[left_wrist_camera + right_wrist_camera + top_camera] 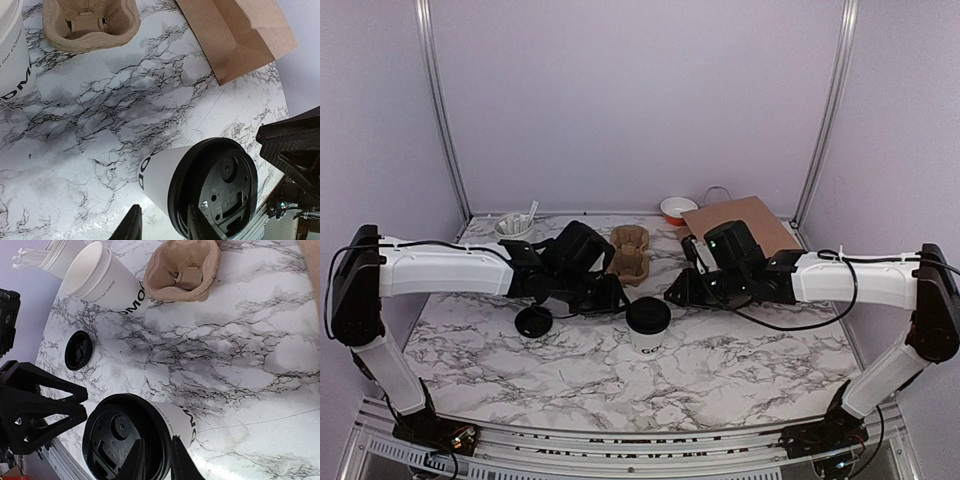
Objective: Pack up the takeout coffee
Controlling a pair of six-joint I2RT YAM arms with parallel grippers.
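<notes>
The takeout coffee (648,325) is a white cup with dark lettering and a black lid, standing upright at the table's middle. My left gripper (612,297) is just left of it. In the left wrist view the left gripper (165,227) is open, one finger in front of the lid's rim and the other apart from the cup wall (160,175). My right gripper (675,296) is at the cup's right edge. In the right wrist view the right gripper (157,460) has its fingers close together astride the lid's rim (162,440).
A second white cup without a lid (100,280) stands next to the brown pulp tray (630,252). A loose black lid (533,321) lies left of the coffee. A brown paper bag (740,222), a red-rimmed bowl (678,208) and a canister with white sticks (515,226) are at the back.
</notes>
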